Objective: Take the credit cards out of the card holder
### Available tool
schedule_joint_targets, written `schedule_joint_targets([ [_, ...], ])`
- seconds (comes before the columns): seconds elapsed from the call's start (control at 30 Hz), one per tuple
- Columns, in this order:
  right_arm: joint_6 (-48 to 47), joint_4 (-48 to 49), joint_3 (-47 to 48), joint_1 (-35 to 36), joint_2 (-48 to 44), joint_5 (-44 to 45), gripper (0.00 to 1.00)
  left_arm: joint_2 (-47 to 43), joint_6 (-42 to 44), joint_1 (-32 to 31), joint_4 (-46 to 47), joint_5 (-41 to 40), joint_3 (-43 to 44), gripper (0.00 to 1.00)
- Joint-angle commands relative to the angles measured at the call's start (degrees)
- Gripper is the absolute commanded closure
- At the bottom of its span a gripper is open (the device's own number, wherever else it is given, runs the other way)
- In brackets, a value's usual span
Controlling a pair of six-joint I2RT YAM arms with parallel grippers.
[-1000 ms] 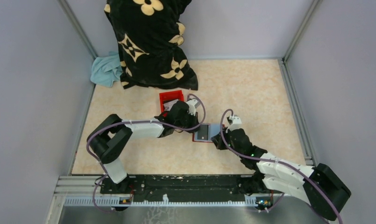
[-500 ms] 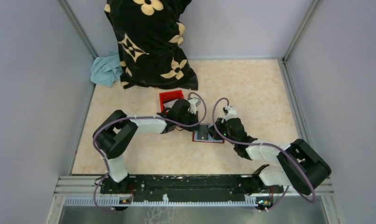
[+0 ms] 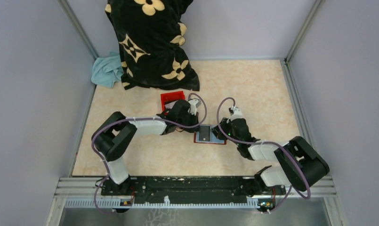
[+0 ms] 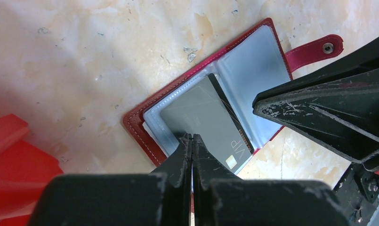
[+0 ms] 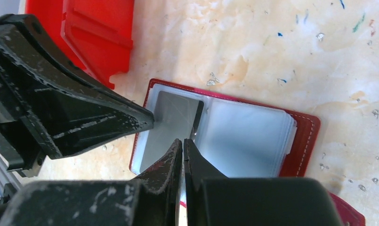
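Far-left corner of the table (image 3: 253, 89): teal cloth (image 3: 106, 70) next to a black blanket (image 3: 149, 42) w/ cream flowers. Nearer, approx. mid-table, a red box (image 3: 172, 100); the left arm covers part of it, contents can't be made out. Just right of it the left claw (image 4: 192, 137), fingers pressed together, nothing between them, tip resting on the left edge of a card (image 4: 211, 117). The card is dark grey w/ "VIP" lettering, long axis near-far, and lies on the left half of the card holder (image 5: 306, 141); can't tell if it's tucked in a pocket. The holder lies open flat at table centre, long axis left-right: dark red, pale stitching, a stack of clear sleeves (image 5: 244, 141) inside, and a strap (image 4: 314, 49) w/ snap sticking out. Right claw (image 5: 183, 141) is closed to a thin slit, gripping nothing visible, tip at the card's right edge.
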Motion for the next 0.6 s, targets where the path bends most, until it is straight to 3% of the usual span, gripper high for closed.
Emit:
schedule_joint_targets([
  [0.0,0.8,4.6,-0.6,-1.5,1.2,-1.8,0.95,-2.4,0.9,0.6,-1.4,-1.5,-0.5,1.0],
  [0.57,1.5,7.7,-1.2,-2.7,5.5,-3.5,0.95,-2.0,1.1,0.8,-4.7,-3.3,0.5,1.0],
])
